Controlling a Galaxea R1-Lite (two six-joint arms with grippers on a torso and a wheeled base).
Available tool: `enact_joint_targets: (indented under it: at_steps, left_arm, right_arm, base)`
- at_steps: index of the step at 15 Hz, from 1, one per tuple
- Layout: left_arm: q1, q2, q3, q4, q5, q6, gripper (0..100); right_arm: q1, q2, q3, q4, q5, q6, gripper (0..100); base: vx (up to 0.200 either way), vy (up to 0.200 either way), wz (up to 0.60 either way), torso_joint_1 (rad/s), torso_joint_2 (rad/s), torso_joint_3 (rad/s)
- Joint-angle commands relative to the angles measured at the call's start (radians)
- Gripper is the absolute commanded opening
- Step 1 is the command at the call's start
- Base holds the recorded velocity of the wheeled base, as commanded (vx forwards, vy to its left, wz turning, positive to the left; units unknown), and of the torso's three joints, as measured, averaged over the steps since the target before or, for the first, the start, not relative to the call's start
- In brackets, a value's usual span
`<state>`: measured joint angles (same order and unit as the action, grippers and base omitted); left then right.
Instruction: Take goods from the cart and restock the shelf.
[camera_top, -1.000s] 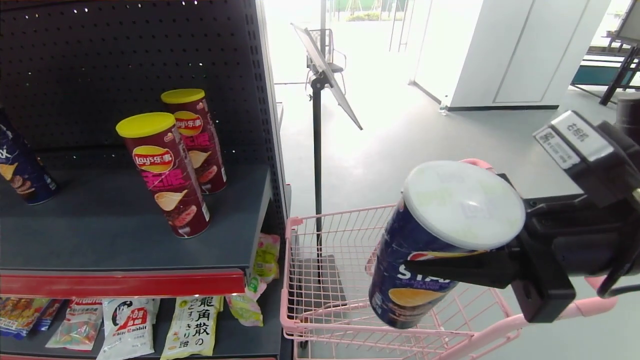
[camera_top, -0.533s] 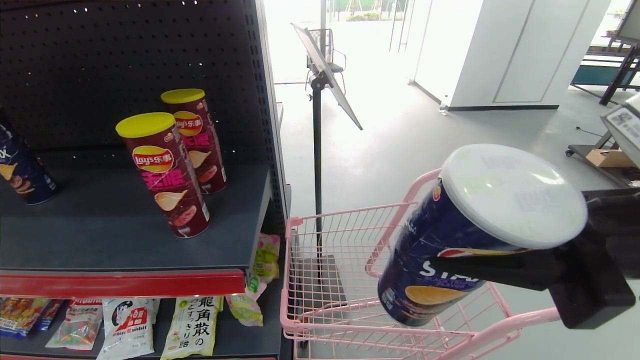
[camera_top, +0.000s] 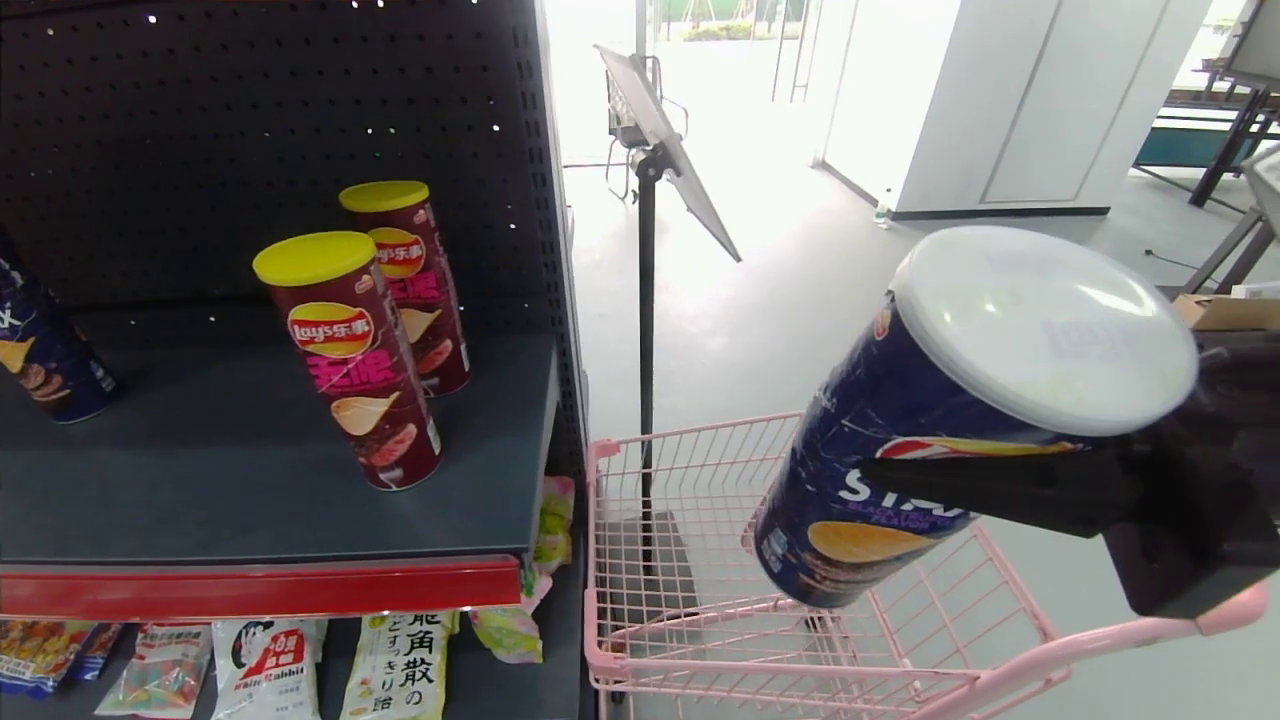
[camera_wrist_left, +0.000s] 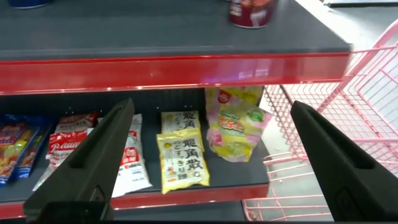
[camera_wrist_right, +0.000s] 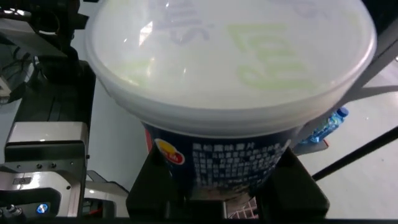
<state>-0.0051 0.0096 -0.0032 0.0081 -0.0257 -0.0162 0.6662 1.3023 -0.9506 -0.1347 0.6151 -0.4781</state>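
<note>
- The dark blue cylindrical chip can with a pale translucent plastic lid hangs tilted in the air above the pink wire cart, off the right end of the dark grey metal shelf with a red front edge.
- The right gripper is clamped on the can's upper body just under the lid. One black finger crosses the side facing the camera.
- In the right wrist view the lid sits directly before the camera, with the can held between the jaws.
- The left gripper has its fingers spread wide apart and grips nothing. It hangs in front of the lower shelf's snack packets.
- Two maroon cans with yellow lids stand upright near the shelf's right end, and another dark blue can stands at its left edge.
</note>
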Motion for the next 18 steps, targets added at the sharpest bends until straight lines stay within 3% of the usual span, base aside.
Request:
enact_joint_targets:
  at_steps: [1,5,9,18]
  left_arm:
    - [0.001,0.000,0.000,0.000,0.000,-0.001,100]
    - [0.001,0.000,0.000,0.000,-0.002,0.001,100]
    - [0.001,0.000,0.000,0.000,-0.002,0.001,100]
    - [0.001,0.000,0.000,0.000,0.000,-0.001,100]
  right_arm:
    - [0.006,0.002,-0.008,0.001,0.002,-0.001,0]
    - [0.079,0.000,-0.013,0.001,-0.009,-0.001,0]
    - [0.207,0.002,-0.020,-0.003,-0.084,-0.001,0]
    - [0.260,0.025,-0.016,-0.006,-0.106,-0.004,0]
  base:
    - [0.000,0.200,0.00,0.002,0.00,0.002]
    - [0.000,0.200,0.00,0.006,0.00,0.001]
    - [0.000,0.200,0.00,0.002,0.00,0.002]
    - [0.000,0.200,0.00,0.002,0.00,0.004]
